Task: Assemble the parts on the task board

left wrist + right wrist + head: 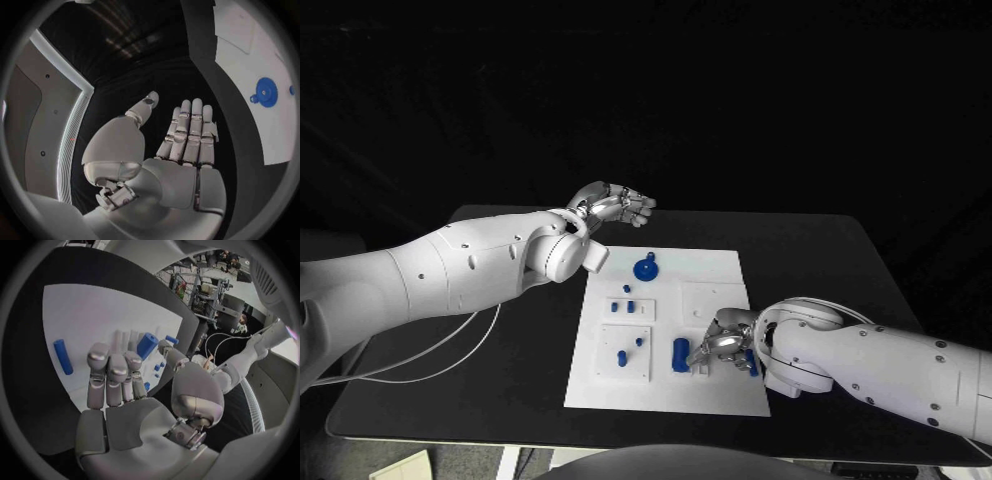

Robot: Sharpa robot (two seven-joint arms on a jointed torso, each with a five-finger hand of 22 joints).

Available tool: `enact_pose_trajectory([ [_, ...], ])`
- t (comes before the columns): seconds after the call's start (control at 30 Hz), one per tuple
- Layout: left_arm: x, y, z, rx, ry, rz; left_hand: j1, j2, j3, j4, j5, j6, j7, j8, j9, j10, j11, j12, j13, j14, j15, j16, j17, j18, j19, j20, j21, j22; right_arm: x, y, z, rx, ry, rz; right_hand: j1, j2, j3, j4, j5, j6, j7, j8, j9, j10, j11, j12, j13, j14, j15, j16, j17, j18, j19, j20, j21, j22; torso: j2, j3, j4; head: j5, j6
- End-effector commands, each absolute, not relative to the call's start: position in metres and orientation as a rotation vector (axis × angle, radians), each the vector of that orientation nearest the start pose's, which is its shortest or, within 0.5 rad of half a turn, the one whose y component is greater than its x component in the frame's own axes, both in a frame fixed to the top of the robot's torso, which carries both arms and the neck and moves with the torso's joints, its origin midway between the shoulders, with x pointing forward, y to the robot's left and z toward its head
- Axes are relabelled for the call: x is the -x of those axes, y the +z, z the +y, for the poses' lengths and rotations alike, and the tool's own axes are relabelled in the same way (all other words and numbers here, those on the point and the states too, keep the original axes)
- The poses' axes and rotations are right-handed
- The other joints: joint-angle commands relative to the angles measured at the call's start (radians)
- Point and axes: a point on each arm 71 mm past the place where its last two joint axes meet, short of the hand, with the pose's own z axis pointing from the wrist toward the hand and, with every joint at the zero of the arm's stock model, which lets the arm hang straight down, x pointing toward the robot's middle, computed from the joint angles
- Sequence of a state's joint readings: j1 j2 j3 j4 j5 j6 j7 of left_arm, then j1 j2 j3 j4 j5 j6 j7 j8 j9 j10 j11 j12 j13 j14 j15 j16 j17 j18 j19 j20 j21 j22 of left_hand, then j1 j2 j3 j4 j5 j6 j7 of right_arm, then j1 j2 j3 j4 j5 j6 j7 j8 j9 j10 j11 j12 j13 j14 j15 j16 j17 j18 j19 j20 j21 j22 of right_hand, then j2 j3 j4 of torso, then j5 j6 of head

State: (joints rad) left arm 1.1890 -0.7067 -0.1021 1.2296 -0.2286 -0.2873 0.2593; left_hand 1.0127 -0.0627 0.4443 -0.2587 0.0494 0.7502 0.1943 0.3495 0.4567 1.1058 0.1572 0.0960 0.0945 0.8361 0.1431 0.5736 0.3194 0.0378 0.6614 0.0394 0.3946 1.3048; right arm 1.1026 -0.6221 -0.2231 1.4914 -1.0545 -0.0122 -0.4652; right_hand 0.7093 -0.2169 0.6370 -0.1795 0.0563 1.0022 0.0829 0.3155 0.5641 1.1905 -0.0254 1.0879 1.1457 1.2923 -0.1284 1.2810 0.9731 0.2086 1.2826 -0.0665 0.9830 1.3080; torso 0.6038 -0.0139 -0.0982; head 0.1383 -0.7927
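Left hand parked off the task board, right hand poised low over its near end

The left hand [617,207] is held beyond the far left corner of the task board [711,272], fingers [190,131] straight, side by side and empty, probably kept clear so the board stays unobstructed. A blue gear-shaped part [646,267] stands near the board's far edge, with small blue parts [629,307] nearer the board's middle. A blue cylinder [681,354] lies toward the board's near edge, just beside the right hand [728,343]. That hand is held low over the board with its fingers [108,374] curled together, the thumb apart; nothing is seen gripped, so a pick of a nearby cylinder [147,345] is judged to be prepared.
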Motion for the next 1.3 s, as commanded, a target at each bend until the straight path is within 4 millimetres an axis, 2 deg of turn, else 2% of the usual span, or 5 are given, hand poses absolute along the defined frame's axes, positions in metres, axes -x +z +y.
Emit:
enact_pose_trajectory([
  [0.03, -0.528, -0.227, 0.225, 0.969, -1.260, 1.602, -0.008, 0.001, 0.000, 0.007, 0.004, -0.008, 0.004, 0.005, -0.002, -0.008, -0.002, 0.005, -0.002, 0.006, 0.000, -0.005, 0.001, 0.018, 0.007, 0.003, -0.004, 0.001, -0.410, -0.322, -0.114, -0.008, 0.599, 2.469, -0.005, -0.013, -0.011, 0.002, -0.005, 0.007, 0.005, -0.002, 0.002, -0.003, 0.001, 0.003, -0.002, 0.001, -0.002, -0.005, 0.002, 0.053, 0.000, -0.003, 0.003, 0.007, 0.000, 0.0003, 0.0000, 0.001, 0.001],
  [0.23, -0.528, -0.227, 0.224, 0.969, -1.260, 1.603, -0.009, 0.001, 0.000, 0.007, 0.004, -0.008, 0.004, 0.005, -0.002, -0.008, -0.002, 0.005, -0.002, 0.006, 0.000, -0.005, 0.002, 0.018, 0.007, 0.003, -0.004, 0.001, -0.408, -0.324, -0.111, 0.022, 0.577, 2.458, 0.010, 0.000, -0.024, -0.002, -0.007, 0.013, 0.002, 0.001, 0.007, -0.001, -0.002, 0.003, -0.003, 0.002, -0.005, -0.006, 0.004, 0.053, 0.001, -0.005, 0.001, 0.005, 0.000, -0.0002, 0.0004, -0.001, 0.000],
  [0.5, -0.528, -0.227, 0.225, 0.970, -1.260, 1.603, -0.009, 0.001, 0.000, 0.008, 0.004, -0.008, 0.004, 0.006, -0.002, -0.008, -0.002, 0.005, -0.002, 0.006, 0.000, -0.006, 0.002, 0.018, 0.007, 0.003, -0.004, 0.002, -0.410, -0.331, -0.113, 0.029, 0.524, 2.446, 0.028, 0.067, -0.050, -0.017, -0.007, 0.024, -0.004, 0.005, 0.014, 0.005, -0.007, 0.001, -0.007, 0.002, -0.009, -0.009, 0.009, 0.053, 0.000, -0.005, 0.000, 0.003, 0.000, -0.0012, 0.0016, -0.003, -0.003],
  [1.03, -0.528, -0.227, 0.229, 0.973, -1.253, 1.602, -0.011, 0.001, -0.001, 0.009, 0.004, -0.009, 0.004, 0.007, -0.002, -0.008, -0.002, 0.006, -0.003, 0.007, 0.001, -0.007, 0.004, 0.017, 0.007, 0.004, -0.005, 0.003, -0.415, -0.337, -0.114, 0.041, 0.463, 2.394, 0.066, 0.160, -0.006, -0.020, -0.007, 0.038, -0.007, 0.003, 0.016, 0.016, -0.011, -0.001, -0.012, 0.004, -0.012, -0.015, 0.011, 0.053, 0.001, 0.000, 0.000, 0.002, 0.001, -0.0005, 0.0013, 0.000, -0.008],
  [1.3, -0.528, -0.227, 0.229, 0.974, -1.252, 1.603, -0.011, 0.001, -0.001, 0.009, 0.004, -0.009, 0.004, 0.007, -0.003, -0.008, -0.002, 0.006, -0.003, 0.007, 0.001, -0.007, 0.005, 0.017, 0.007, 0.004, -0.006, 0.003, -0.414, -0.337, -0.115, 0.040, 0.461, 2.399, 0.063, 0.158, 0.024, -0.005, -0.007, 0.043, -0.007, 0.000, 0.016, 0.020, -0.010, -0.002, -0.013, 0.006, -0.011, -0.017, 0.013, 0.053, 0.003, 0.004, 0.002, 0.002, 0.000, -0.0002, -0.0003, 0.001, -0.008],
])
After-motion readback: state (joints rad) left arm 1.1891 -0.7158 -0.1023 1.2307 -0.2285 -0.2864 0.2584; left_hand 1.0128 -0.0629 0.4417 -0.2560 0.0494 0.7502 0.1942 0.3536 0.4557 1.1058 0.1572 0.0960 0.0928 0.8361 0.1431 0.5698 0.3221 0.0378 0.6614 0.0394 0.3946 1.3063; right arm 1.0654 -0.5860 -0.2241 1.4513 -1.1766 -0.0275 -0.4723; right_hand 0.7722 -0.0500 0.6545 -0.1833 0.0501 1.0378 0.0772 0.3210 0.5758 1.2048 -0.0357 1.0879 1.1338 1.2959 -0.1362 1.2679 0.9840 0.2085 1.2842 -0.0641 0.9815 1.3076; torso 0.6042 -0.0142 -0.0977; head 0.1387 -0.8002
